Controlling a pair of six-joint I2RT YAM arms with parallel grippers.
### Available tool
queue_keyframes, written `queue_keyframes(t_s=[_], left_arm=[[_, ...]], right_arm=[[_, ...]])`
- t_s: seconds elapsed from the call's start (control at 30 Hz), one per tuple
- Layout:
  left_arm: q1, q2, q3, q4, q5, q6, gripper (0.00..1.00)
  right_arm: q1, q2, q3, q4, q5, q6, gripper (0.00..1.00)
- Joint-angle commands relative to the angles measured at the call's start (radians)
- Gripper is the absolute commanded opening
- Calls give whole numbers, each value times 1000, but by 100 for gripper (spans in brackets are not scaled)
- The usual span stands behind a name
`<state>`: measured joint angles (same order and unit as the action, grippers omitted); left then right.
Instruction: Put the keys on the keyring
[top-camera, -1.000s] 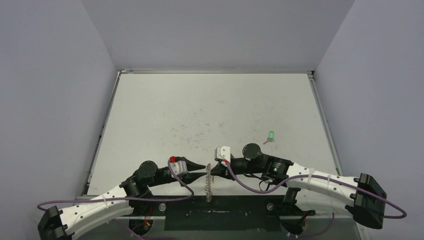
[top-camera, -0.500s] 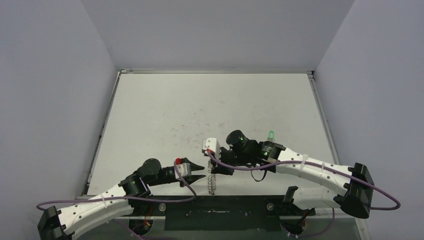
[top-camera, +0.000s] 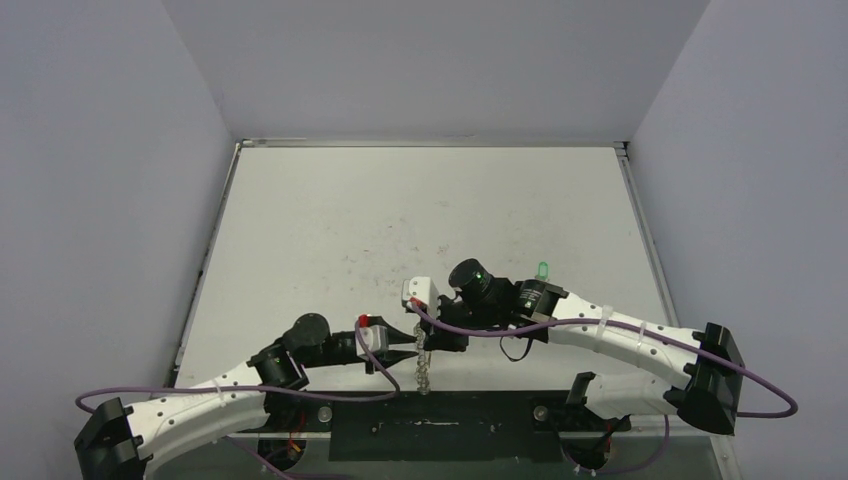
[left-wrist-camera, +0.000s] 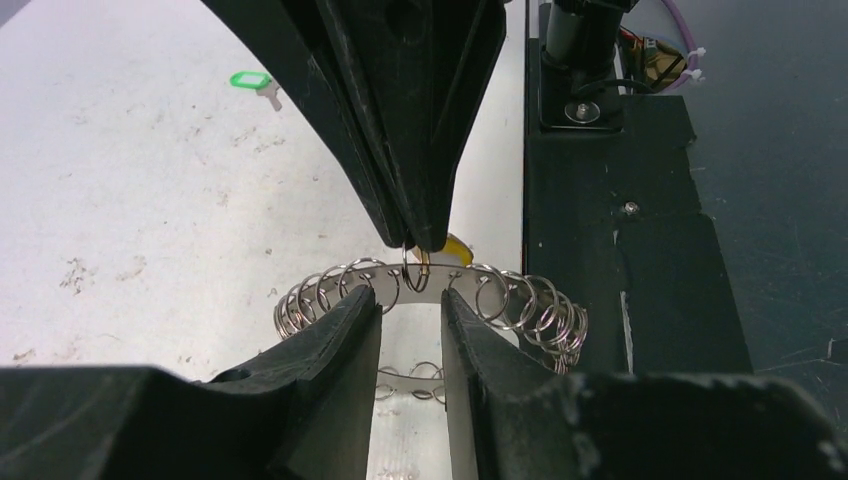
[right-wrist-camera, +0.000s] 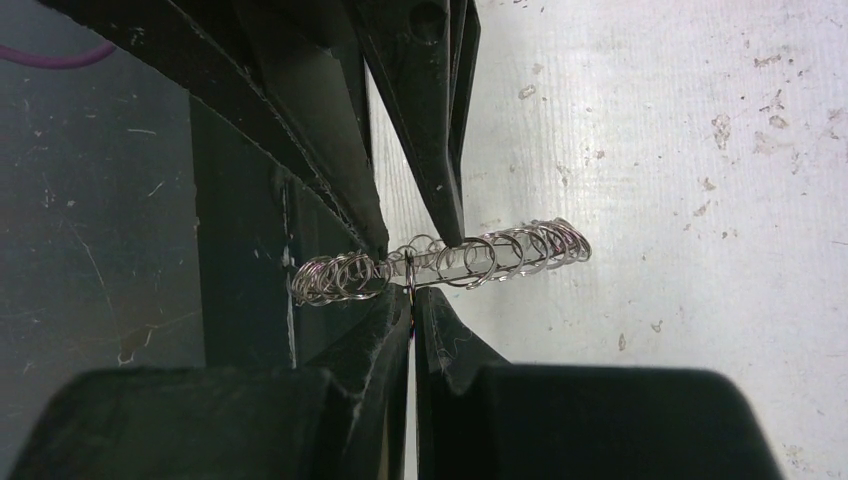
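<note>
Where it sits: the keyring (top-camera: 424, 365) stands on edge between the two grippers, above the line where the white table (top-camera: 400, 220) meets the black strip (top-camera: 430, 435) at the near edge. Whether it touches the surface cannot be told.
Long axis: seen edge-on from above, the ring runs near-to-far, and its flat faces look left and right toward the arms.
Right side: the right gripper (right-wrist-camera: 412, 300) has its fingers pressed together, pinching the ring at a wire loop on its rim.
Left side: the left gripper (left-wrist-camera: 412, 310) has its fingers parted, both tips at the loop fringe, with a stretch of ring showing in the gap.
First key: the yellow-orange key (left-wrist-camera: 455, 248) shows only as a sliver just beside the right fingertips, so its heading cannot be told.
Second key: the green key (top-camera: 543, 269) lies flat on the table, well apart from the ring, with its blade angled toward the near edge.
In the way: fingers crowd the rim from both sides, and the right arm (top-camera: 600, 335) lies between the ring and the green key.
</note>
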<state>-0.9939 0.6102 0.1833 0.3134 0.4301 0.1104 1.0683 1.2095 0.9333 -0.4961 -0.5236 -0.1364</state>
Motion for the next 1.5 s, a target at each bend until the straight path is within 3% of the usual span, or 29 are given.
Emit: queue_keyframes(t_s=[0.0, 0.2, 0.43, 0.6, 0.67, 0.77, 0.8, 0.87, 1.07, 1.3, 1.47], left_arm=[[-5, 23, 31, 133, 38, -30, 27], [-5, 83, 33, 181, 66, -43, 21], [-5, 92, 43, 159, 74, -22, 1], [-5, 72, 33, 150, 62, -27, 0], [-5, 61, 18, 176, 52, -40, 0], [-5, 49, -40, 278, 15, -82, 0], [-5, 48, -62, 327, 6, -97, 0], [-5, 51, -97, 417, -7, -105, 0], [-6, 51, -128, 519, -4, -132, 0], [-6, 49, -126, 514, -2, -138, 0], [-6, 43, -118, 485, 2, -137, 0]], right_arm=[[5, 11, 37, 42, -28, 14, 0], [7, 12, 33, 54, -33, 17, 0], [5, 13, 32, 58, -32, 17, 0], [5, 12, 29, 75, -15, 14, 0], [3, -3, 17, 99, -3, 22, 10], [-7, -55, -29, 167, -3, 34, 43], [-12, -80, -52, 194, -5, 36, 49], [-31, -130, -96, 248, -15, 43, 53], [-106, -240, -238, 404, -131, 64, 51], [-151, -217, -287, 486, -220, 112, 43], [-151, -162, -286, 529, -250, 135, 23]])
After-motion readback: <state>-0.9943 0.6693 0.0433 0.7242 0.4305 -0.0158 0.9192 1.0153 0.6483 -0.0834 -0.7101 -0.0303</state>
